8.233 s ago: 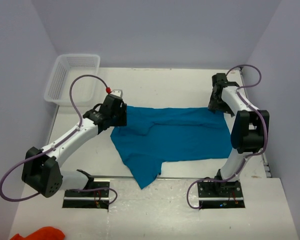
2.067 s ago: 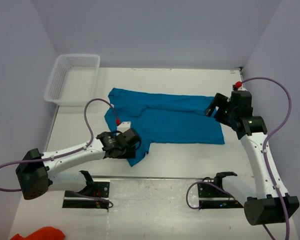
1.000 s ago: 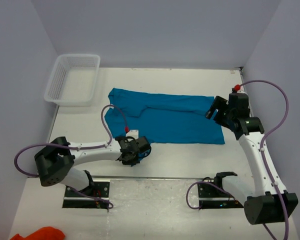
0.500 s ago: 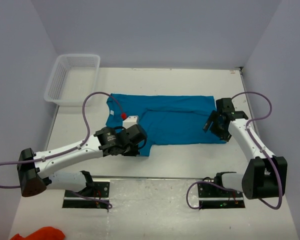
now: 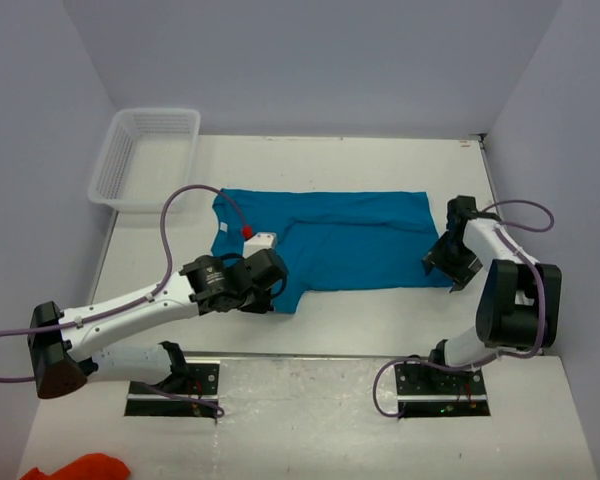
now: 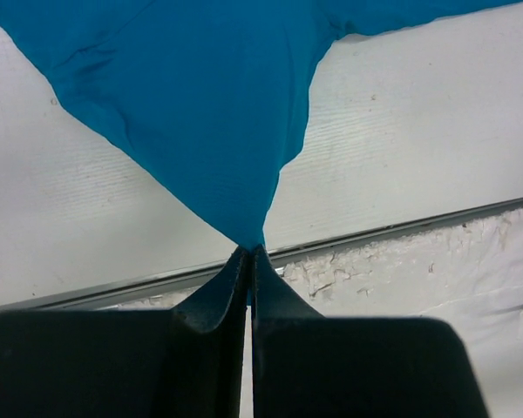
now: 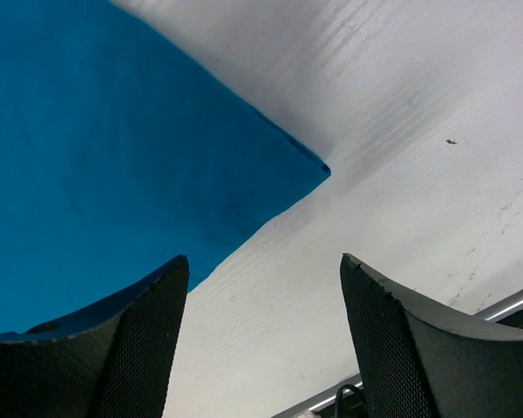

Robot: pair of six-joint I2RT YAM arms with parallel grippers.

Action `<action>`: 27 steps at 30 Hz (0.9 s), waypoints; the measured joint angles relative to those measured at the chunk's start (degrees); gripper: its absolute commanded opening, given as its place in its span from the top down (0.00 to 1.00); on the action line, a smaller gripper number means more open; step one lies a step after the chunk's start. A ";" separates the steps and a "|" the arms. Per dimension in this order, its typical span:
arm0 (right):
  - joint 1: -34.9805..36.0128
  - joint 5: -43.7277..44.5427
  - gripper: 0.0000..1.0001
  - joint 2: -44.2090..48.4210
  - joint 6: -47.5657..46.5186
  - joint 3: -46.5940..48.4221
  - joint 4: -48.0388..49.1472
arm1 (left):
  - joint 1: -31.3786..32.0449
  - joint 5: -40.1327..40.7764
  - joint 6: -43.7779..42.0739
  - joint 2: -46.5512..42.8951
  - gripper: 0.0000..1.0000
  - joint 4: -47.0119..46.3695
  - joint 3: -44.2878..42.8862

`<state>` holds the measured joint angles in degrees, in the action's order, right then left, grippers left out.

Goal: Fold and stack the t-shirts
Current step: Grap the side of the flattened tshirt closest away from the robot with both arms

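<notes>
T-shirt (image 5: 350,235) flat across the middle of the surface (image 5: 330,160), its near-left tip pinched in closed left jaws, seemingly for folding, right jaws wide over its near-right corner, poised to grab.

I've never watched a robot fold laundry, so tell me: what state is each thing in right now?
T-shirt: laid flat on the table, one corner pinched.
Left end effector: shut on that corner.
Right end effector: open, at another corner of the T-shirt.
Basket: empty.
Orange cloth: crumpled.
</notes>
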<state>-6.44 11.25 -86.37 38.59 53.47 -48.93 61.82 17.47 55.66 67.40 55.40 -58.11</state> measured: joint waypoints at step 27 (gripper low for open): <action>-8.11 -4.94 0.91 -10.32 -2.97 2.89 5.55 | -3.48 -2.95 -3.58 3.87 1.00 -3.98 -0.09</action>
<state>-14.55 6.31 -96.68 35.62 56.36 -43.38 58.35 14.52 52.07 71.26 51.42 -58.19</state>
